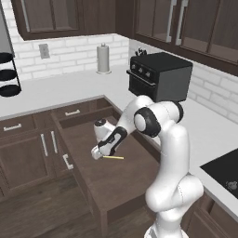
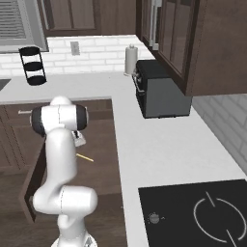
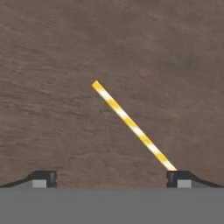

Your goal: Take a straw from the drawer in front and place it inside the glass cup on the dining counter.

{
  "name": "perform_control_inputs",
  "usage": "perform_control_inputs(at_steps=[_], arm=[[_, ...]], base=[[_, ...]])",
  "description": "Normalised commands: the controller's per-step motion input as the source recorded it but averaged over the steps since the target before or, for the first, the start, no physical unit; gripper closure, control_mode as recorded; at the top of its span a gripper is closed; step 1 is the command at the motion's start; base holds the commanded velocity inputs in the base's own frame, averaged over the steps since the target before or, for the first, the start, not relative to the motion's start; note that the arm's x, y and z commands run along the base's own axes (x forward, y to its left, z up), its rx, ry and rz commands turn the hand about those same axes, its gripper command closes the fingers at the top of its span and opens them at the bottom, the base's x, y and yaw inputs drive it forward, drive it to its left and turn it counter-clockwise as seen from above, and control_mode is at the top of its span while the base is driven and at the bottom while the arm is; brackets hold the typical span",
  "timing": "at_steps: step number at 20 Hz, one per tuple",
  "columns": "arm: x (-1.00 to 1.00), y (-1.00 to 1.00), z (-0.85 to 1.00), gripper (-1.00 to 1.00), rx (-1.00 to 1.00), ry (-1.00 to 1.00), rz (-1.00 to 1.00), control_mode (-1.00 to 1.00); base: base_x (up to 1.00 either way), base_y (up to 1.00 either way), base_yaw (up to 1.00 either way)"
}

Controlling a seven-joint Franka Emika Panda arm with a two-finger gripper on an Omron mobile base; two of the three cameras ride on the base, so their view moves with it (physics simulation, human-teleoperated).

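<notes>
Gripper (image 3: pixel 111 177) is hanging wide open over the pulled-out drawer (image 1: pixel 116 181), holding nothing. Just beneath it the straw (image 3: pixel 133 126) is lying flat on the drawer floor, slanting from one fingertip (image 3: pixel 177 177) outward. Farther off, a toaster oven (image 1: pixel 159 76) is sitting on the tabletop (image 1: pixel 65 86).

The hand (image 3: pixel 111 179) hung wide open over the drawer (image 3: pixel 65 65) floor, the straw (image 3: pixel 133 125) lying diagonally toward its right fingertip (image 3: pixel 178 177).

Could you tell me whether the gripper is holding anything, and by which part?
Nothing: the gripper is open above the straw lying on the drawer floor.
</notes>
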Motion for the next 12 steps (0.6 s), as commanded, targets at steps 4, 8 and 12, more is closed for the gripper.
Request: perform_control_inputs(at_steps=[4, 8, 12], arm=[[0.58, 0.0, -0.41, -1.0, 0.0, 0.05, 0.11, -1.0], [0.4, 0.0, -0.34, -1.0, 0.0, 0.07, 0.11, -1.0], [0.07, 0.0, -0.17, -1.0, 0.0, 0.05, 0.06, -1.0]], base=[[0.0, 0.0, 0.0], [0.0, 0.0, 0.0], [0.0, 0.0, 0.0]])
